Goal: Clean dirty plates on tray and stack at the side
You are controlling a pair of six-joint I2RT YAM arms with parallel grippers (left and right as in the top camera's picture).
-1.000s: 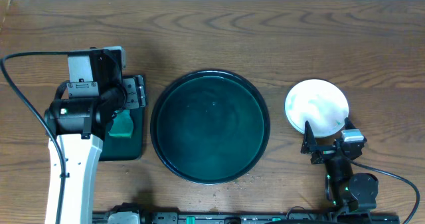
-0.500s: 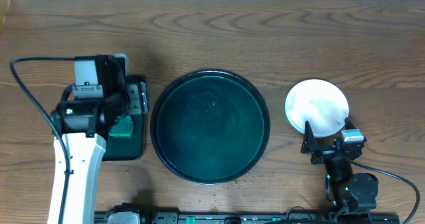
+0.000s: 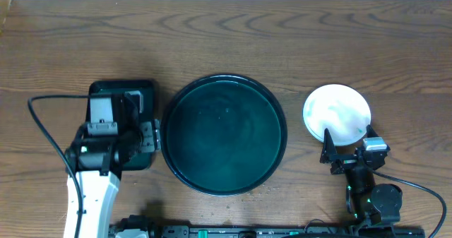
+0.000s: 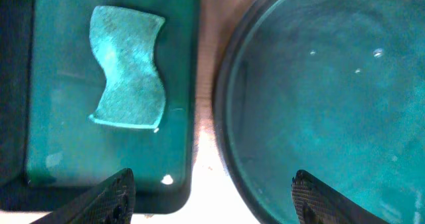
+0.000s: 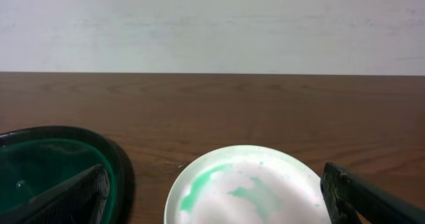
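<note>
The round dark green tray (image 3: pixel 223 185) lies mid-table with no plate on it; its wet floor fills the right of the left wrist view (image 4: pixel 332 98). A white plate (image 3: pixel 337 111) smeared with teal sits on the table right of the tray, and it shows close up in the right wrist view (image 5: pixel 249 184). Just in front of the plate my right gripper (image 3: pixel 348 140) is open, its fingers (image 5: pixel 372 201) wide on either side of the near rim. My left gripper (image 4: pixel 212 197) is open over the gap between the two trays and holds nothing.
A small rectangular dark green tray (image 3: pixel 141 90) sits left of the round one. On it lies a teal sponge (image 4: pixel 128 68), hidden under my left arm (image 3: pixel 95 174) in the overhead view. A pale wall (image 5: pixel 212 24) stands behind the table.
My left arm has moved toward the table's front and to the right, off the rectangular tray's far edge. The right arm and plate have not moved.
</note>
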